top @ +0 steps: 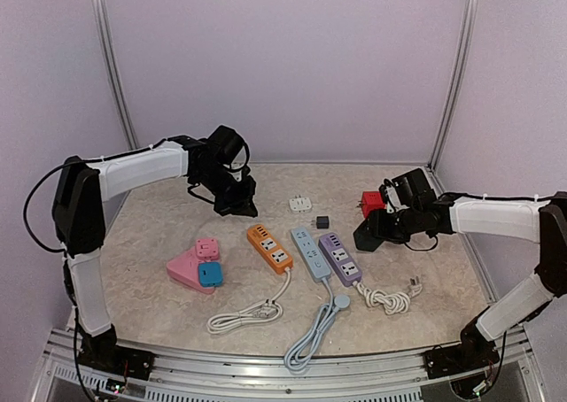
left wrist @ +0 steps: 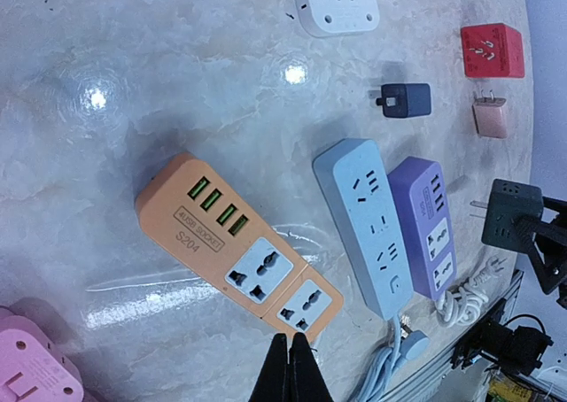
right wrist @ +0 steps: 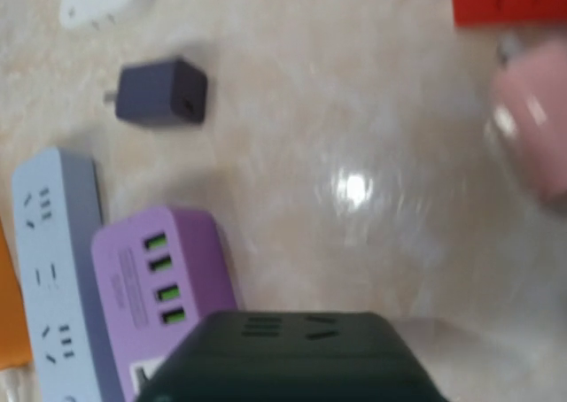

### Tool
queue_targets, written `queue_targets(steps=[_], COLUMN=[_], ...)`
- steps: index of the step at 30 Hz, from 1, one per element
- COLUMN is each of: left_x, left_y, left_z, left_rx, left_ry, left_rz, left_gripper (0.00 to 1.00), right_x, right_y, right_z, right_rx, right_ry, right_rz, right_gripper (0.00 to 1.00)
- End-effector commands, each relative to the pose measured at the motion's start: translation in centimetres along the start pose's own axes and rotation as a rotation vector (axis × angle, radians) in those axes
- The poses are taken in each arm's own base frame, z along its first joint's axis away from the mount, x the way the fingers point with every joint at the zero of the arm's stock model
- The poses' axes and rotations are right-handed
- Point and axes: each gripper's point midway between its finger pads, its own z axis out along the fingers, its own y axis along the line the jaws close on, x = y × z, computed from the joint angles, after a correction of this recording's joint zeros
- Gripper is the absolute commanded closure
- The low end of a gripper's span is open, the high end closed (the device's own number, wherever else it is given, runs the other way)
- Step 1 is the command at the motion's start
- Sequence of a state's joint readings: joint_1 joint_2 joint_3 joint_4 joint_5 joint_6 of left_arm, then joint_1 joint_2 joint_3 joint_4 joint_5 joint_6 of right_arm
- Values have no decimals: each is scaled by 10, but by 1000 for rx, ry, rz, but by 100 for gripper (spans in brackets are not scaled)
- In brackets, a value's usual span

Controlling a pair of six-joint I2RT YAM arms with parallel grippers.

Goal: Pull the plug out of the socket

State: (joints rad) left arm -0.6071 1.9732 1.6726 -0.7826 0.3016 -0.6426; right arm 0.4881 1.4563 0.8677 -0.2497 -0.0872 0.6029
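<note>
Pale walls close in a marbled table point(top: 151, 225) on three sides, with a metal rail point(top: 266, 377) along the near edge; three power strips lie side by side at centre, the orange strip point(top: 269, 248), the blue strip point(top: 309, 254) and the purple strip point(top: 340, 258), and three cords point(top: 310, 336) trail from them toward the rail; one pink block point(top: 184, 269) sits to their left carrying two small cubes, a pink cube point(top: 207, 248) and a blue cube point(top: 210, 274); four loose adapters lie beyond the strips, a white adapter point(top: 300, 204), a dark charger point(top: 322, 221), a red cube point(top: 371, 203) and a pink charger point(left wrist: 490, 117); a fifth, the black plug point(left wrist: 509, 214), is clamped in the right gripper point(top: 376, 229) just beside the purple strip's far end, prongs bare and in no socket; the left gripper point(left wrist: 288, 375) hovers with fingers pressed together, holding nothing; from above the pink charger cannot be made out beside the right arm, and it is blurred in the right wrist view, where the plug fills the bottom edge and no fingers show; the pink block is cut off in the left wrist view's corner; bare table lies open at far left, while the cords crowd the near edge.
</note>
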Motion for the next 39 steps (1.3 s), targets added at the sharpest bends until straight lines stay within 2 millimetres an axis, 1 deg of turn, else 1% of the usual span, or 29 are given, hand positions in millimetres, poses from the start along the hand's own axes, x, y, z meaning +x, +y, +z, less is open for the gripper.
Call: queue_targets(steps=[1,7,12,17,20,25,28,33,39], left_x=[3,5,7,8,8,9,11,13,12], left_y=[-5,1,3,3,5,10,16,30,47], left_z=[-25,-35,-36,-37,-36,-37,-38,-43,-50], left_rx=[11,12,13,14,13,24,17,-1,-17], left_ry=[-16,-29,-24,-25,-22,-18,-19,-31,-53], left_rz=[21,4,-2,-6,-9,-30,-39,-65,-97], left_gripper=[100,100,100,100,100,100,100,100,100], right_x=[-9,-2,6,14,19,30,34,37,40], right_y=[9,0,-13,-22,-28,-36,-39,-52,-62], right_z=[-6,0,8,11,13,18,17,11,7], right_rx=[-129,-166,-144,-126,-113,-104,-98,-56,-4], right_ry=[-56,-36,-12,6,18,45,52,53,55], right_rz=[73,111,125,132,138,151,155,162,149], right_gripper=[79,78,74,71,66,63,57,40,22])
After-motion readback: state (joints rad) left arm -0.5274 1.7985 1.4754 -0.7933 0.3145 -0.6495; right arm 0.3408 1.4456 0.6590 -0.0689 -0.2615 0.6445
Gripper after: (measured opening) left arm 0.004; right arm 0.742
